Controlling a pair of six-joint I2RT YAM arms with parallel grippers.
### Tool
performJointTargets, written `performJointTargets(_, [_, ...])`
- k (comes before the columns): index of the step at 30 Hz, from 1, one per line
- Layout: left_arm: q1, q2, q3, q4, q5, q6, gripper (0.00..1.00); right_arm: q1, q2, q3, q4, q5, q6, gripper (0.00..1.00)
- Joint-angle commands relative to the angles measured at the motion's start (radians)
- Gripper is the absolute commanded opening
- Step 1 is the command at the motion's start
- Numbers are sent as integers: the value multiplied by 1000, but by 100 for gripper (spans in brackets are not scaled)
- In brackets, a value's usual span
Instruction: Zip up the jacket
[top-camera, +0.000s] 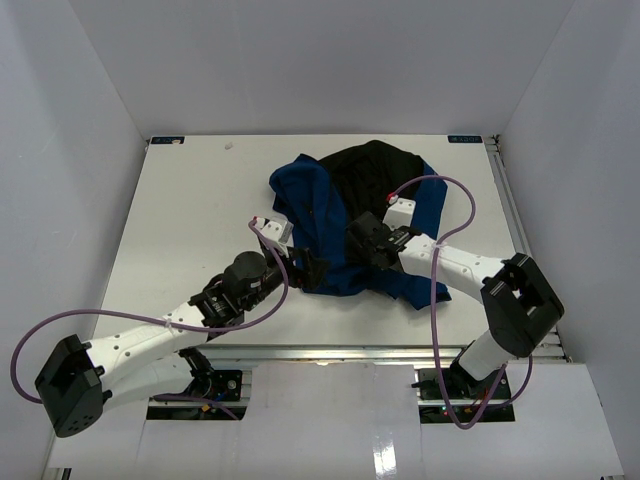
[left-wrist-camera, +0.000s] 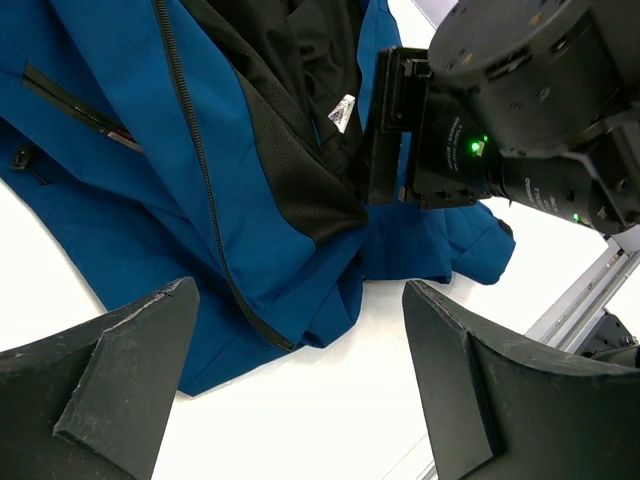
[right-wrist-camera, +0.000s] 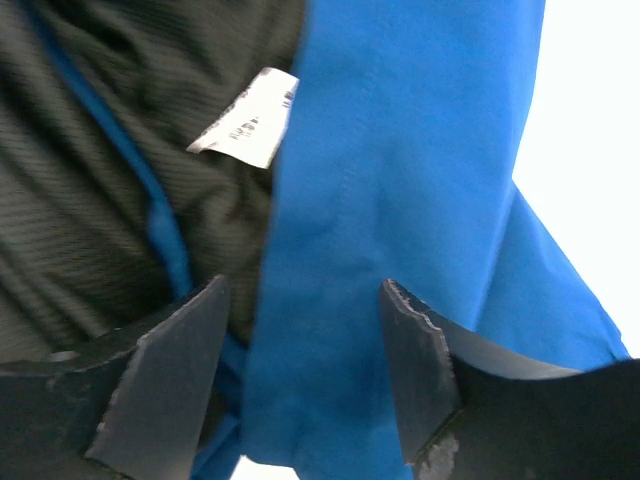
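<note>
The royal-blue jacket (top-camera: 312, 205) lies crumpled and open at the table's middle back, its black lining (top-camera: 378, 180) facing up. In the left wrist view the jacket (left-wrist-camera: 130, 190) shows its dark zipper (left-wrist-camera: 200, 180) running down the blue front edge, and a white label (left-wrist-camera: 342, 112). My left gripper (top-camera: 303, 268) is open and empty just off the jacket's near-left hem; in its own view the jacket's blue front lies before it (left-wrist-camera: 300, 400), with bare table below. My right gripper (top-camera: 360, 236) is open above the jacket's front; in its view it (right-wrist-camera: 305, 380) straddles a blue panel (right-wrist-camera: 400, 180) beside the label (right-wrist-camera: 245, 130).
The white table (top-camera: 190, 210) has walls on three sides. Its near metal edge (left-wrist-camera: 585, 290) shows in the left wrist view. The right arm's wrist housing (left-wrist-camera: 530, 100) sits close in front of the left gripper. Purple cables (top-camera: 445, 215) loop over both arms.
</note>
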Motion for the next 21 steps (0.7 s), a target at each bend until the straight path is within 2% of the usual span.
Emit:
performJointTargets(1, [5,-31,-4,13,-2,0,94,6,-8,33,-91,100,89,65])
performJointTargets(15, [5,-50,-10,13,-18,2,94,6,18,32,-81,108,63,60])
performJointTargets(19, [5,-53,-11,13,-19,2,94,6,34,37,-70,97,61,50])
performJointTargets(21, [5,-57,-12,13,-21,2,94,6,39,34,-81,100,80,41])
